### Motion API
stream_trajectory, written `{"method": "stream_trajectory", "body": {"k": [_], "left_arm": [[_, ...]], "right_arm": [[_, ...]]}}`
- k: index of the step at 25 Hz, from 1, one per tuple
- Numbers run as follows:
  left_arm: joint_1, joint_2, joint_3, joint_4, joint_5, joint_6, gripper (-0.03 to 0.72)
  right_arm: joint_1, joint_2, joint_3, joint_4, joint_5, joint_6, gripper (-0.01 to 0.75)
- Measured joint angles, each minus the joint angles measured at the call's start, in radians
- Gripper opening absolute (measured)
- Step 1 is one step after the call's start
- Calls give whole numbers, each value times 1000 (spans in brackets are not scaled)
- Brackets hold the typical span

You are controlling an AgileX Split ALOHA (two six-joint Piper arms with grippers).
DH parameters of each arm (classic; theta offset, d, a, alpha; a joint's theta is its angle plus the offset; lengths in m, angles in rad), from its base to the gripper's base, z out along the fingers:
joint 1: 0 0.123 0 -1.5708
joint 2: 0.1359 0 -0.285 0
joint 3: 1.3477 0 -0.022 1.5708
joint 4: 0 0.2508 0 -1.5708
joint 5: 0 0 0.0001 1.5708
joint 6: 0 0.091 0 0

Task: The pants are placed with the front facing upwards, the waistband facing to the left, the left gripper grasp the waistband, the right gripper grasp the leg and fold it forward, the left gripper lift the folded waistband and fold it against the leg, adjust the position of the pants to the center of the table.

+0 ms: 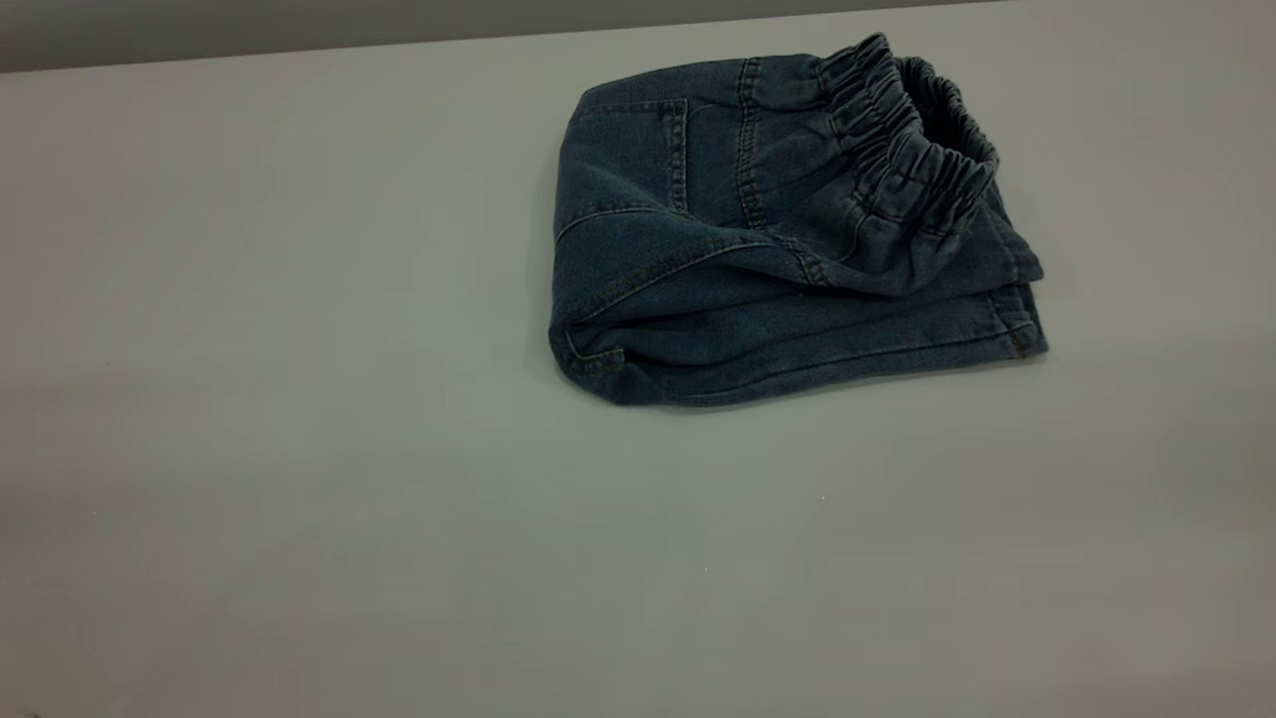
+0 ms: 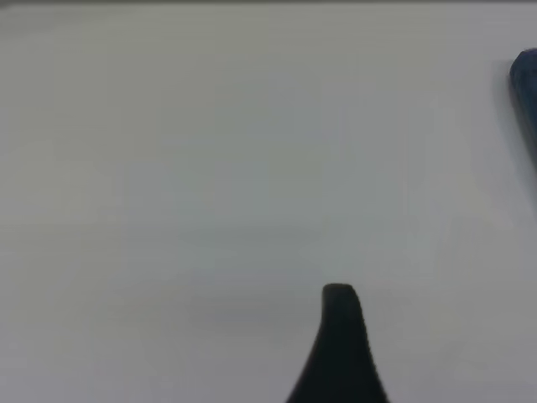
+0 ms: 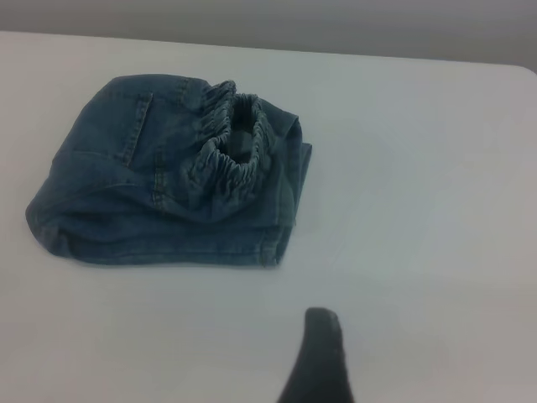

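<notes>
The blue denim pants (image 1: 758,249) lie folded into a compact bundle on the white table (image 1: 299,479), at the back and right of the middle. The ruched waistband (image 1: 917,140) stands open on top at the bundle's right end, over the folded leg (image 1: 797,349). Neither arm shows in the exterior view. My right gripper (image 3: 403,361) hangs over bare table, well apart from the pants (image 3: 168,176) and waistband (image 3: 231,155); only one black finger (image 3: 319,353) shows, nothing against it. My left gripper (image 2: 415,353) is also over bare table, one finger (image 2: 340,344) showing, with a sliver of pants (image 2: 527,92) far off.
The table's far edge (image 1: 299,55) runs just behind the pants, with a darker strip beyond it. Wide bare tabletop lies to the left and in front of the bundle.
</notes>
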Motion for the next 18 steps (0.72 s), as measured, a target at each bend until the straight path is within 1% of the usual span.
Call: {"method": "stream_trajectory", "body": {"k": [18], "left_arm": [[-1,-24,0,-2,0,0,509]], "right_arm": [[0,0,0,1,0,0,518]]}}
